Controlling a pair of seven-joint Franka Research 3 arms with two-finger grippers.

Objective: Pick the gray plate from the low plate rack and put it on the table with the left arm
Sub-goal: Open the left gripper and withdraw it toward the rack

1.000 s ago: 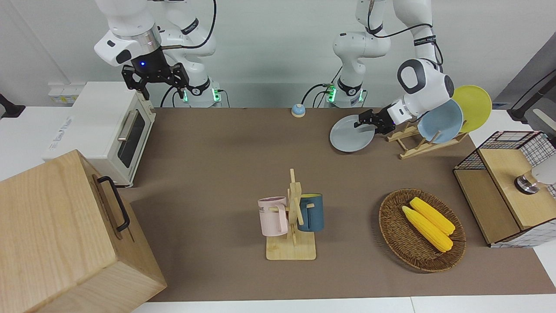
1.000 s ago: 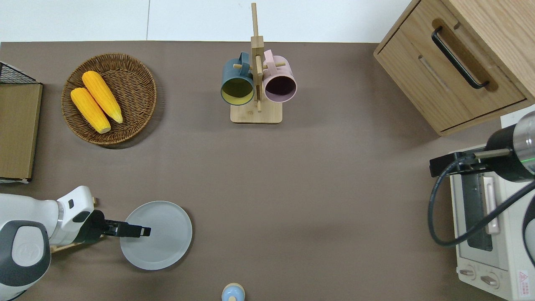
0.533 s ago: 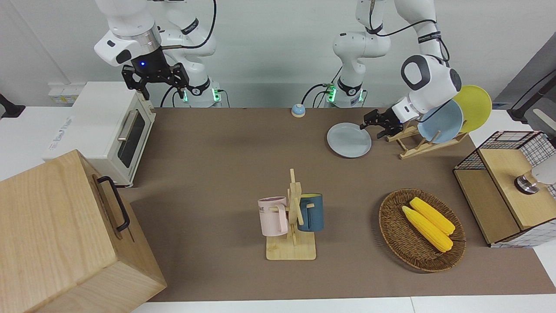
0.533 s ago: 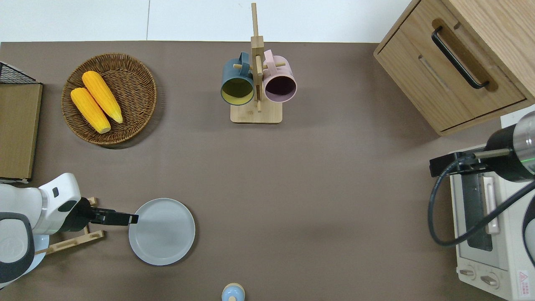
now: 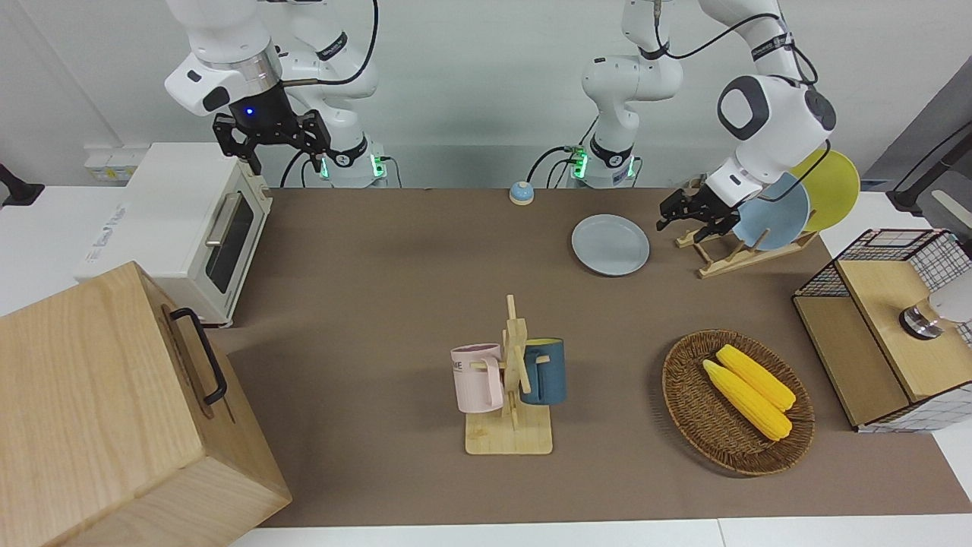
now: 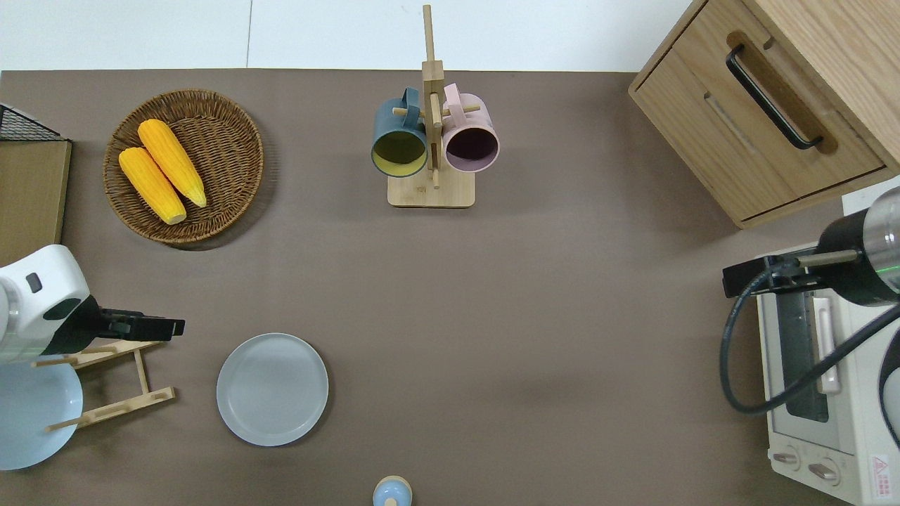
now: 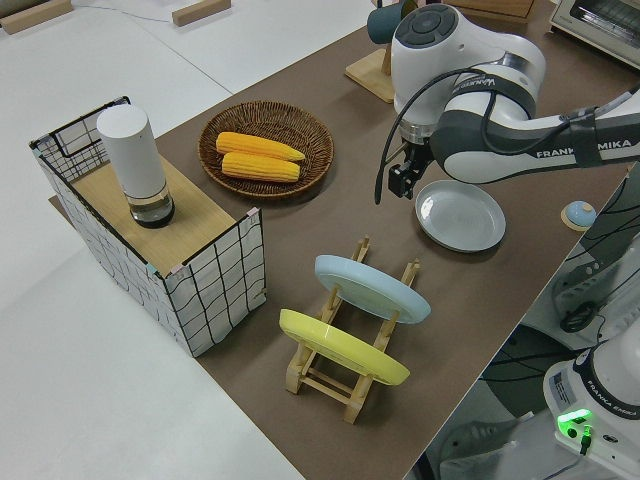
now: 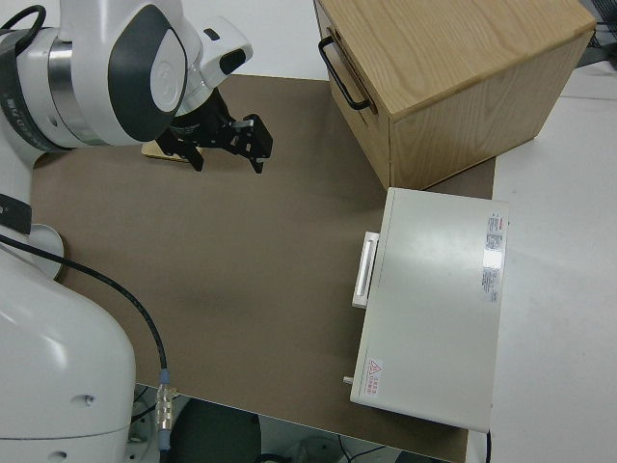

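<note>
The gray plate (image 5: 610,245) lies flat on the table (image 5: 395,289), beside the low plate rack (image 5: 740,254) and toward the right arm's end from it. It also shows in the overhead view (image 6: 272,388) and the left side view (image 7: 460,215). My left gripper (image 5: 689,220) is open and empty, up in the air over the end of the rack (image 6: 112,379) that faces the plate, clear of the plate. A light-blue plate (image 5: 774,213) and a yellow plate (image 5: 831,186) stand in the rack. My right gripper (image 5: 277,148) is open and parked.
A wicker basket (image 5: 683,403) with two corn cobs and a mug tree (image 5: 512,380) with two mugs stand farther from the robots. A toaster oven (image 5: 182,228) and a wooden cabinet (image 5: 114,410) fill the right arm's end. A wire-sided box (image 5: 881,327) stands at the left arm's end. A small blue bell (image 5: 521,193) is near the robots.
My left gripper was already open; the gray plate shifted a little and now lies flat on the table. The gripper rose and drew back toward the rack. The right arm has not moved.
</note>
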